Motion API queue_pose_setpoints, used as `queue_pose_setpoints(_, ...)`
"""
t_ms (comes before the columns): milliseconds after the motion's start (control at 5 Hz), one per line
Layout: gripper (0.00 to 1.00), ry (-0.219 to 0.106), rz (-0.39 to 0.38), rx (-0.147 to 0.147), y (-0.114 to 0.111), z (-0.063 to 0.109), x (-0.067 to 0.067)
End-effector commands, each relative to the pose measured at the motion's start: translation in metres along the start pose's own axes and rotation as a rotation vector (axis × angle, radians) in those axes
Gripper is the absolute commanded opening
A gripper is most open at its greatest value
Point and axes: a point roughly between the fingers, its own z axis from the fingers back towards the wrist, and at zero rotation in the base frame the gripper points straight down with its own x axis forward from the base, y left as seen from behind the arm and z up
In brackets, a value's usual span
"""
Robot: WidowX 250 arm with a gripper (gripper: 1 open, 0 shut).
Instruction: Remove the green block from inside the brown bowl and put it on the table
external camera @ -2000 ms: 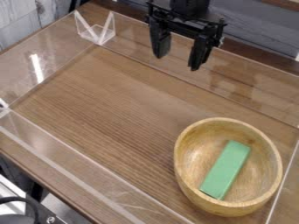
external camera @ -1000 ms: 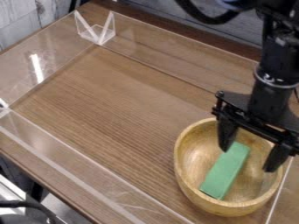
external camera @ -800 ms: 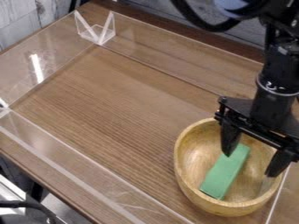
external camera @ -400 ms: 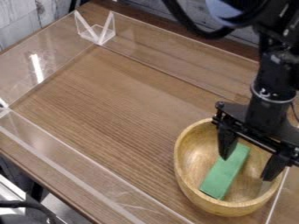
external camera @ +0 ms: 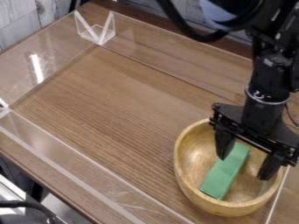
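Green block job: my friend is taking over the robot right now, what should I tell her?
Tool: open, pointing down inside the brown bowl, its fingers either side of the upper end of the green block; no grip yet.
Green block: lying in the bowl, at a slant.
Table: no block on it yet.
Done: the tool is in place over the block.
Left: close on the block, lift it out, set it on the table.

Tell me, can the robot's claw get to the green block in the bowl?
Probably yes. The gripper hangs open, pointing down, right over the brown bowl, with its fingers on either side of the green block's upper end. Nothing covers the block, so the way looks free.
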Motion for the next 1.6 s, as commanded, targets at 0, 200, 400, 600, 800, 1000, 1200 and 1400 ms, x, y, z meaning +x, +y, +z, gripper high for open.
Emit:
queue_pose_setpoints(0,1.0,-0.035,0.005,-0.016,0.0021,0.007,0.0057)
queue_pose_setpoints(200,1.0,-0.035,0.002,-0.021,0.0036,0.0054,0.0057)
queue_pose_setpoints(400,1.0,-0.036,-0.001,-0.025,0.0047,0.0041,0.0056)
queue_pose_setpoints(600,1.0,-0.038,-0.005,-0.029,0.0053,0.0026,0.0059)
queue_pose_setpoints(800,1.0,-0.04,-0.009,-0.032,0.0058,0.0011,0.0064)
queue_pose_setpoints(1000,1.0,-0.041,-0.013,-0.036,0.0062,-0.0001,0.0067)
queue_pose_setpoints(1200,1.0,-0.043,-0.016,-0.04,0.0066,-0.0009,0.007)
queue_pose_setpoints(1400,1.0,-0.045,-0.019,-0.045,0.0067,-0.0013,0.0071)
